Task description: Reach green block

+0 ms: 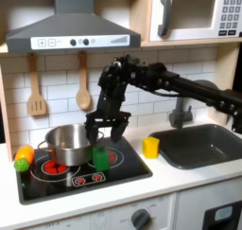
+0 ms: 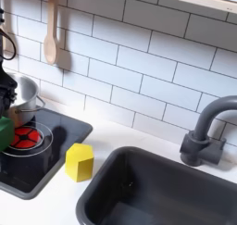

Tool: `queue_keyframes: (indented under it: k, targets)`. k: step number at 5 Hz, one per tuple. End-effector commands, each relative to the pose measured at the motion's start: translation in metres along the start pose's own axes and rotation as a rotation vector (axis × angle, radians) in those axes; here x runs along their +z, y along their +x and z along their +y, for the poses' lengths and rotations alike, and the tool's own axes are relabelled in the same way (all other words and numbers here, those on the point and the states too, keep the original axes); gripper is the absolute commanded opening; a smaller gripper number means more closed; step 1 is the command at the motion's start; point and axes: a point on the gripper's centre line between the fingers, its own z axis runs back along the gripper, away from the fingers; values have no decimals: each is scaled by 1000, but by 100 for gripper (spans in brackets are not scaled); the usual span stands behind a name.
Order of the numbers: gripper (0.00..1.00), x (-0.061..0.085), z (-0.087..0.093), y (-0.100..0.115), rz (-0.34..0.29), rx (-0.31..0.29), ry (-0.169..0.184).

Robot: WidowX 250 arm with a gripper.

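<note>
Gripper: in the first exterior view I see my gripper [image 1: 107,132] pointing down over the stovetop [image 1: 57,182], fingers spread apart, nothing held between them.
Green block: the green block [image 1: 100,158] sits on the stovetop just below the gripper, slightly left of it, at the steel pot's [image 1: 64,145] near right side; I cannot tell whether a fingertip touches it.
Yellow block: the yellow block [image 1: 150,147] stands on the counter [image 1: 180,182] to the right, between stovetop and sink [image 1: 203,147], apart from the gripper.
Toy vegetable: the green-and-orange toy vegetable [image 1: 23,158] lies at the stovetop's left edge.
</note>
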Motion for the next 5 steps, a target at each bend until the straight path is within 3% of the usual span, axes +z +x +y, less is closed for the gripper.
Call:
queue_keyframes:
  k: [1,2,4,5]
  targets:
    - [100,-16,-1,6,1,-33,-4]
    - [100,-20,-1,12,-20,-39,-7]
    - [100,-22,-10,16,-44,-68,-46]
    - [100,-22,-11,13,-37,-66,-42]
